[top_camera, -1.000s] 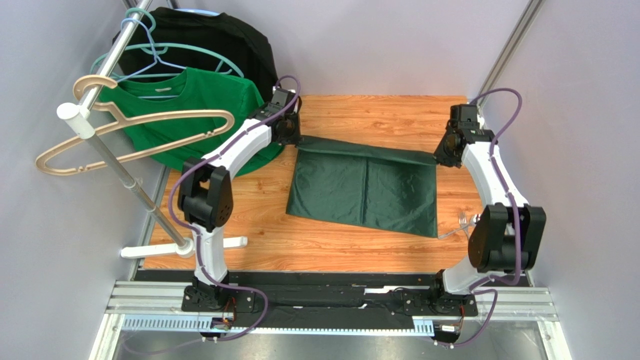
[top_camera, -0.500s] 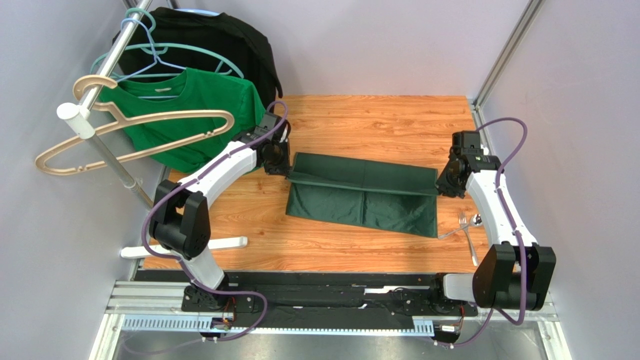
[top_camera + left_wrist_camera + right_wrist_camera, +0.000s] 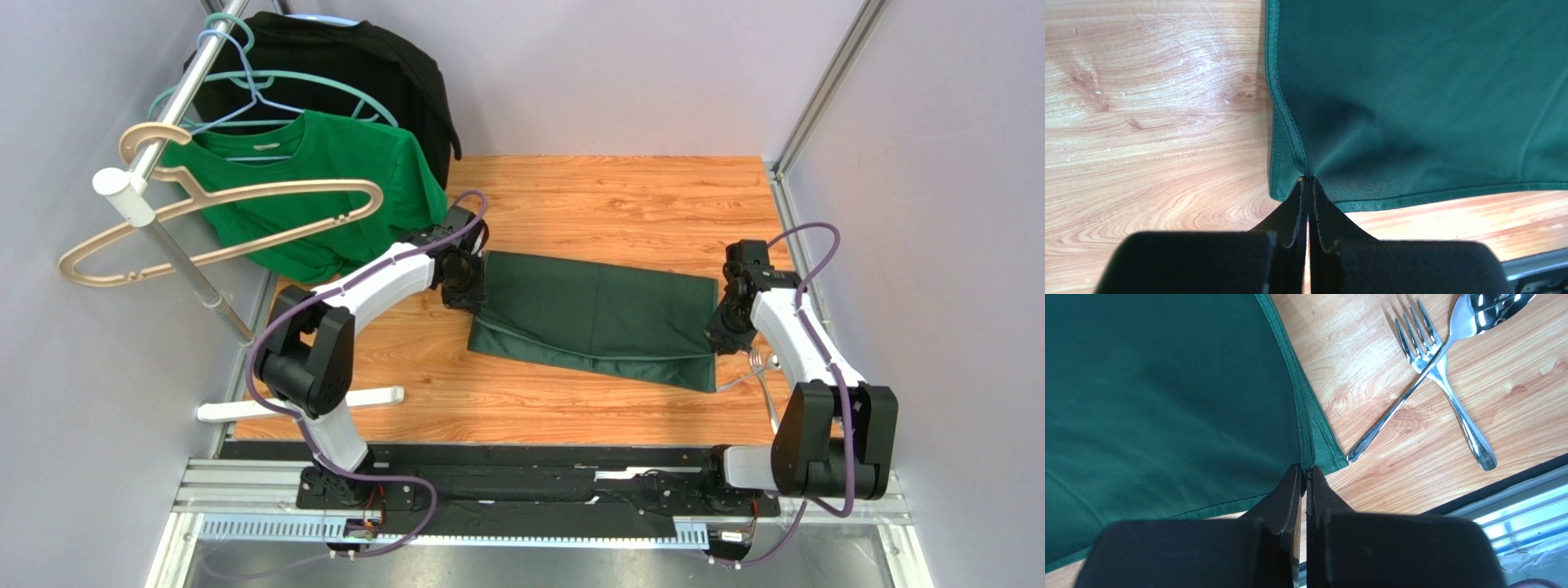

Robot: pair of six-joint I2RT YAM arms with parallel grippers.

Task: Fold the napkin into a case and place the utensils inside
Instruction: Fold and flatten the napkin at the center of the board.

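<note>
Wood-grain tabletop (image 3: 613, 190) with the napkin (image 3: 601, 319) on it, still being doubled over; left gripper (image 3: 1308, 184) is pinching the napkin's left corner hem and right gripper (image 3: 1303, 471) its right corner, both jaws pressed tight on cloth; fork (image 3: 1382, 416) and spoon (image 3: 1468, 425) sit crossed just right of the napkin; I'd hold both corners level and taut, then lay that edge flush.

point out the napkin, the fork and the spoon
napkin (image 3: 595, 319), top external view, middle of the cloth
fork (image 3: 1467, 421), right wrist view, on its handle below the crossing
spoon (image 3: 1487, 309), right wrist view, on its bowl
</note>
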